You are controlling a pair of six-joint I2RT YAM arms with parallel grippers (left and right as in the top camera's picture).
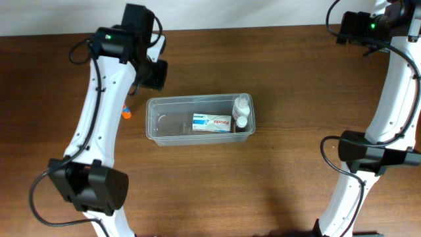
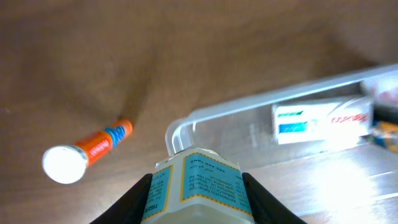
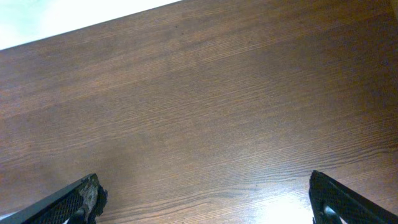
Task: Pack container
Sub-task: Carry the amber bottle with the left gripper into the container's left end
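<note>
Clamping a labelled bottle [image 2: 196, 177], left claw [image 2: 199, 200] hangs near container [image 2: 267, 101]

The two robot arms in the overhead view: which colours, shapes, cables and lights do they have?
Both the left arm and the right arm have slim white links, boxy black joint housings and loose black cables. A small green light glows on each. The fingers are black.

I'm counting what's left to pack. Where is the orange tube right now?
The orange tube lies on the table just left of the container, apart from it; the left wrist view shows it whole.
</note>
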